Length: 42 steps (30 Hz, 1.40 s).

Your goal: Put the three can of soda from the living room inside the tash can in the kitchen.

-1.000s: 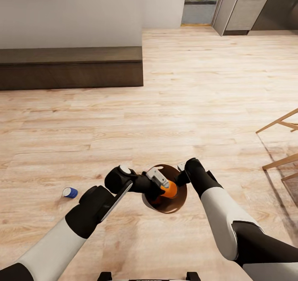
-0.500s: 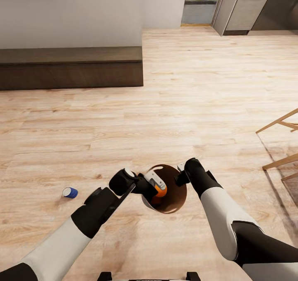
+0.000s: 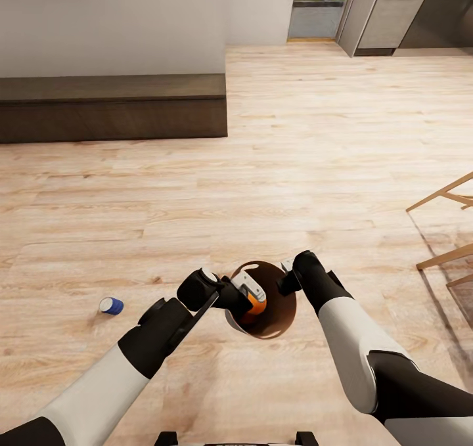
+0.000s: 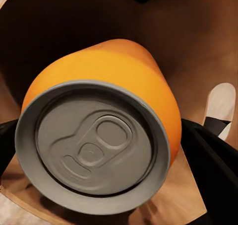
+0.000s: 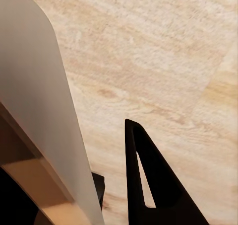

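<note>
The left gripper (image 3: 248, 293) is closed around the small orange soda can with the silver top (image 3: 255, 303), holding it over the brown inside of the tapered pale grey-beige trash can (image 3: 276, 318), at the mouth's 9 o'clock side in the head view. In the left wrist view the orange can (image 4: 106, 135) sits between the dark fingers (image 4: 210, 155), its pull-tab end toward the camera and the bin's brown wall (image 4: 198, 36) behind it. The right gripper (image 3: 287, 275) grips the bin's rim at about 1 o'clock; one black finger (image 5: 148, 185) lies outside the pale wall (image 5: 39, 111) over the light wooden floor (image 5: 163, 61). A small dark blue soda can (image 3: 111, 305) lies on the floor at 9 o'clock, well apart from the bin.
</note>
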{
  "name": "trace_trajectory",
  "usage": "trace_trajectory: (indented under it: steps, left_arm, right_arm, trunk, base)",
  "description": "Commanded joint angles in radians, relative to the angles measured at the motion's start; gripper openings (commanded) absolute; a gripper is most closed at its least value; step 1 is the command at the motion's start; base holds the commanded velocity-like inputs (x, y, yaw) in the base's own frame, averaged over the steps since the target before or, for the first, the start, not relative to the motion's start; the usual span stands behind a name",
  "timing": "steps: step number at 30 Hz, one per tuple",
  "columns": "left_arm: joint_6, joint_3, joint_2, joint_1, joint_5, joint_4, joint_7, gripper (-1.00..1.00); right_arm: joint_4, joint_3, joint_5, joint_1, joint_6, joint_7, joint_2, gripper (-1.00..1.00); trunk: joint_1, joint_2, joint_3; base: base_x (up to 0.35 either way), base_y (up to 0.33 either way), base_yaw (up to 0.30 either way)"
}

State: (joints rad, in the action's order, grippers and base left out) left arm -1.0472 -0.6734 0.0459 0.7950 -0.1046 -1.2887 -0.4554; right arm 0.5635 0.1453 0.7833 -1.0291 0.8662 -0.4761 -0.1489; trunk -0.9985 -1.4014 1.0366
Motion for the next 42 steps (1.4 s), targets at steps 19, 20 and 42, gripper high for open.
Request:
trace_trajectory:
  steps: [19, 20, 42]
  left_arm:
    - [0.0, 0.001, 0.0, 0.0, 0.001, 0.03, 0.001, 1.0]
    - [0.0, 0.001, -0.001, 0.0, 0.002, 0.027, 0.001, 1.0]
    - [0.0, 0.246, -0.139, -0.052, 0.02, -0.23, -0.412, 1.0]
  right_arm:
    - [-0.001, 0.001, -0.023, 0.0, 0.005, -0.007, 0.0, -1.0]
    - [-0.001, 0.001, -0.023, 0.0, 0.005, -0.007, 0.0, -1.0]
    - [0.001, 0.003, -0.021, 0.003, 0.004, -0.007, 0.005, -1.0]
  trunk:
    - [0.0, 0.0, 0.0]
    - [0.0, 0.0, 0.0]
    - [0.0, 0.0, 0.0]
  base:
    - [0.0, 0.0, 0.0]
    - [0.0, 0.0, 0.0]
    - [0.0, 0.0, 0.0]
